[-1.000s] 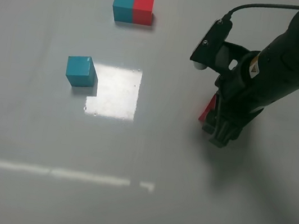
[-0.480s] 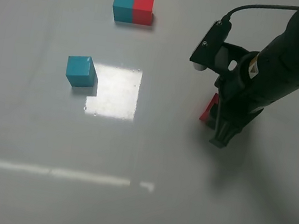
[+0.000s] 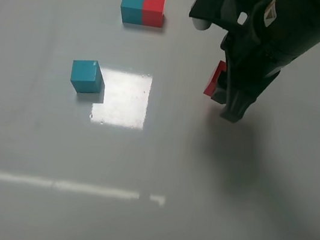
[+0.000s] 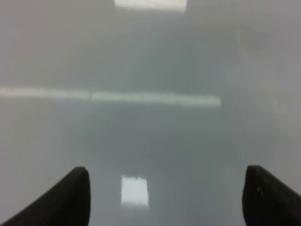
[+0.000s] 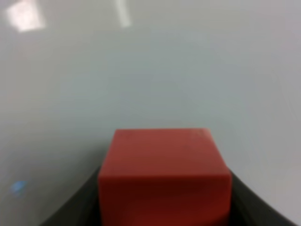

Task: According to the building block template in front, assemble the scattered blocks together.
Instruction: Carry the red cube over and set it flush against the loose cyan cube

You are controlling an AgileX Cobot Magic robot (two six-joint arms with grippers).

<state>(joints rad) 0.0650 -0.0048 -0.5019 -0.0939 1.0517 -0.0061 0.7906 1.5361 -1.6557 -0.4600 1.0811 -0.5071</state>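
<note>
The matte red cube [image 3: 214, 81] [image 5: 164, 174] of the scattered blocks is clamped between the jaws of the right gripper [image 3: 225, 99], off to the right of the teal-and-red two-cube template bar [image 3: 142, 9] and nearer the camera. The matte teal cube [image 3: 86, 76] rests on the pale grey table [image 3: 51, 151], nearer than that bar and to its left, while the left gripper [image 4: 167, 195] hangs wide open, empty.

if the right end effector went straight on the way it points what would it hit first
The table. The right end effector, shut on the red cube, points down at bare tabletop; its wrist view shows nothing else ahead. The cube would probably touch first, though its height is unclear.
</note>
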